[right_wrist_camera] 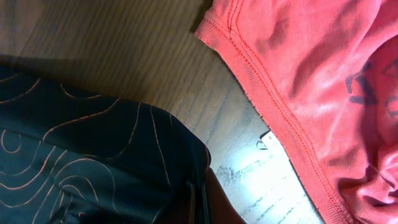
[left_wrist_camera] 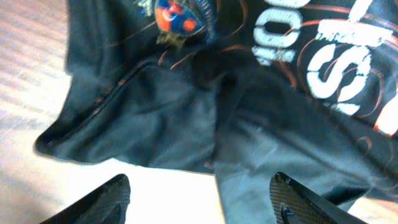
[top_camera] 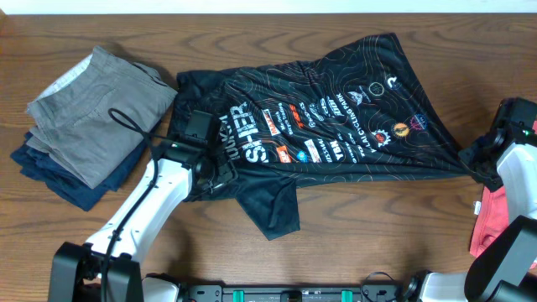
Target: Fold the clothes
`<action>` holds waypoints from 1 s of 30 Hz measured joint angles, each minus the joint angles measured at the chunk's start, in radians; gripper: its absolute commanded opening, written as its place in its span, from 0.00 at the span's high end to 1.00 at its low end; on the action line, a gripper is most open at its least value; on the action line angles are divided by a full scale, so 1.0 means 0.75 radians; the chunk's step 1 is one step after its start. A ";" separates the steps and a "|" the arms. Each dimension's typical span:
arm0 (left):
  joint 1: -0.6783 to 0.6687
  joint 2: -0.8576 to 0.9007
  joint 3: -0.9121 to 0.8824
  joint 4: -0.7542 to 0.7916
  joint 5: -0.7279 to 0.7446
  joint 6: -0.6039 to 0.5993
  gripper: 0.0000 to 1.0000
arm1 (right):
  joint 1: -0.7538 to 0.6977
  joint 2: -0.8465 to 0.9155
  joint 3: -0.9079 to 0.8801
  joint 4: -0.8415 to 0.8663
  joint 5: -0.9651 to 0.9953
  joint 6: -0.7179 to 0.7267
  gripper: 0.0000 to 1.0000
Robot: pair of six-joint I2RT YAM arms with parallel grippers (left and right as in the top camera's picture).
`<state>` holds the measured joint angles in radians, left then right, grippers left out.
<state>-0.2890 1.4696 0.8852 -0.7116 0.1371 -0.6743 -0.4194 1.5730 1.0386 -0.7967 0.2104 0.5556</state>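
You'll find a folded stack at the table's left: grey trousers (top_camera: 96, 105) on top, navy trousers (top_camera: 59, 172) beneath. At the right edge lies a crumpled red shirt (right_wrist_camera: 311, 81), hem stitched, dark print partly showing. The wooden table (top_camera: 377, 235) has a brown grain.

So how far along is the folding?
Early. Done: grey and navy trousers sit folded, stacked. In hand: jersey lies spread, unfolded; left gripper open over one end, right gripper at its far corner. Left: every fold on it; red shirt lies crumpled.
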 measured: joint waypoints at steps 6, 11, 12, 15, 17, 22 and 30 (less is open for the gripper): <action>0.000 0.093 -0.058 0.220 0.089 -0.001 0.26 | 0.000 0.001 -0.001 -0.004 0.000 -0.002 0.99; 0.000 0.164 -0.096 0.314 0.137 -0.002 0.31 | 0.000 0.001 -0.001 -0.006 0.000 -0.002 0.99; 0.000 0.168 -0.099 0.334 0.150 -0.005 0.34 | 0.000 0.001 -0.001 -0.007 0.000 -0.002 0.99; 0.000 0.170 -0.099 0.397 0.185 -0.003 0.37 | 0.000 0.001 -0.001 -0.007 0.000 -0.002 0.99; 0.000 0.170 -0.099 0.437 0.209 -0.002 0.37 | 0.000 0.001 -0.001 -0.007 0.000 -0.003 0.99; 0.000 0.170 -0.099 0.463 0.241 -0.005 0.45 | 0.000 0.001 -0.001 -0.009 0.000 -0.003 0.99; 0.000 0.170 -0.099 0.505 0.254 -0.002 0.50 | 0.000 0.001 -0.001 -0.009 0.000 -0.003 0.99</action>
<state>-0.2890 1.5970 0.8112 -0.3332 0.3279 -0.6758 -0.4194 1.5734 1.0382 -0.8032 0.2104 0.5533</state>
